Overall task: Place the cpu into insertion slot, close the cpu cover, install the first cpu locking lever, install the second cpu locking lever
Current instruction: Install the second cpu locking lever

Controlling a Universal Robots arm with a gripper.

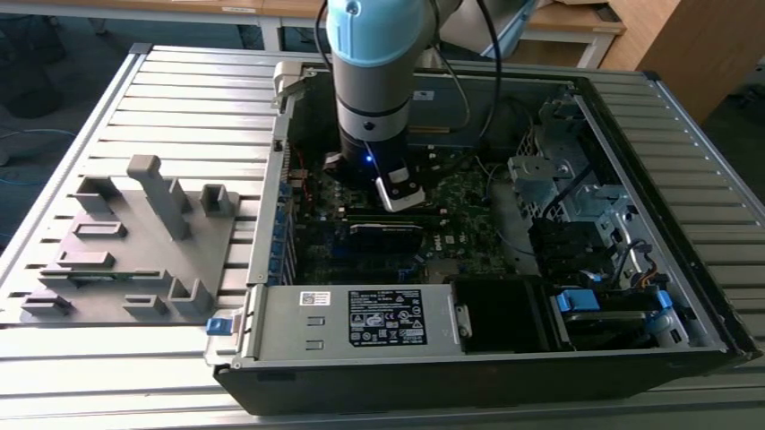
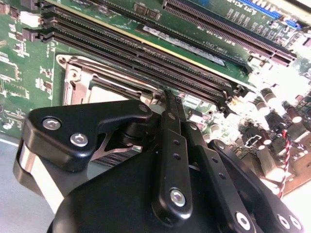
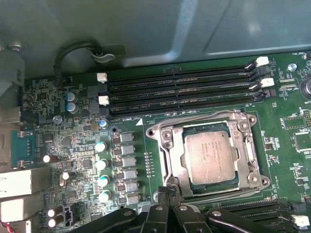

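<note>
The flat square silver-grey cpu (image 3: 210, 156) is being seen seated in the dark metal-rimmed insertion slot (image 3: 171, 165), under the thin metal cpu cover (image 3: 209, 118). The black pincer (image 3: 167, 194), fingers pressed together, is being held at the socket's edge. The chip is judged light, stiff and fragile, best gripped by its edges.

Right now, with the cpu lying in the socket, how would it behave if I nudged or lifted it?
The cpu looks like a flat metal-topped square, so probably rigid and light. Its smooth top suggests it may slip under a pinch. It sits inside the cpu cover, so a sideways nudge would likely be stopped by the surrounding frame rather than slide it free.
</note>
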